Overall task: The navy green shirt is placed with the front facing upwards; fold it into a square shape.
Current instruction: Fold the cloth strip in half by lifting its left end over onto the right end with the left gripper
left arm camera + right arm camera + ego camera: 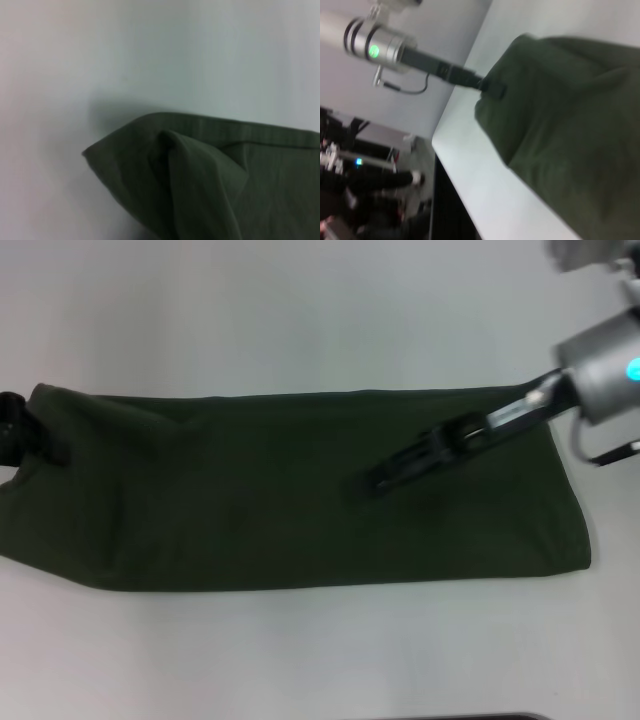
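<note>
The navy green shirt (300,505) lies across the white table (300,320) as a long folded band. Our left gripper (15,430) pinches its left end, which bunches there. Our right gripper (385,478) hovers low over the middle right, and we cannot tell whether its fingers are parted. To fold squarely, we judge the left end should travel flat toward the right edge, corners aligned.

Desk (300,330): 1 plain white surface, matte. Directly on it: 1 navy green shirt (250,510), folded into a long dark band running across the desk from left to right, lying flat, with its left end bunched and lifted slightly.
</note>
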Robot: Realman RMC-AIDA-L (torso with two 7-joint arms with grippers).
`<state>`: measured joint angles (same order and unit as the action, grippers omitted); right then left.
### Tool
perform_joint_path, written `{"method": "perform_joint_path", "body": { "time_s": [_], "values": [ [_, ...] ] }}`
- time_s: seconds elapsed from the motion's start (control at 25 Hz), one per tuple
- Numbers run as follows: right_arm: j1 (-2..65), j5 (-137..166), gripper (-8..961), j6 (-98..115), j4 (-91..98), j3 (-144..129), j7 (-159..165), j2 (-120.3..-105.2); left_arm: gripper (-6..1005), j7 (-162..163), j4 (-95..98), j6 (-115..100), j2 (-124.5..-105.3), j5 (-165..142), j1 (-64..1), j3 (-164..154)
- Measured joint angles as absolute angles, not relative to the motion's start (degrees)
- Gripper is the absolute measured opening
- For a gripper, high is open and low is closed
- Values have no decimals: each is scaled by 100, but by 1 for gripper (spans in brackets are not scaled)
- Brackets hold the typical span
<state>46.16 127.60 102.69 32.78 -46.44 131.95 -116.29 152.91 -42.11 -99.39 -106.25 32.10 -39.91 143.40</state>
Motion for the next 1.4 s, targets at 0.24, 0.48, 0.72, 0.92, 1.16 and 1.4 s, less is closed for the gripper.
{"method": "perform_joint_path", "body": {
  "time_s": [0.24,0.48,0.72,0.92,1.16,1.4],
  "values": [
    [4849,12755,748,9973,3287,-4973,13116,-11950,78,15288,-4271,-9925,-10648,3217,-3995,14360],
    [4830,12744,552,9219,2974,-4983,13253,-11951,78,15258,-4285,-9914,-10664,3251,-4008,14362],
    [5137,12731,328,8434,2066,-5111,13252,-12021,79,15249,-4322,-9917,-10651,3285,-4044,14426],
    [5344,12630,103,7997,1617,-5130,13217,-12058,79,15249,-4326,-9960,-10640,3357,-4059,14432],
    [5373,12224,23,7825,1446,-5181,13143,-12080,79,15239,-4333,-9963,-10643,3367,-4059,14432],
    [5609,12055,5,7205,920,-5363,13072,-12101,79,15240,-4444,-9997,-10662,3368,-4043,14432]
  ]
}}
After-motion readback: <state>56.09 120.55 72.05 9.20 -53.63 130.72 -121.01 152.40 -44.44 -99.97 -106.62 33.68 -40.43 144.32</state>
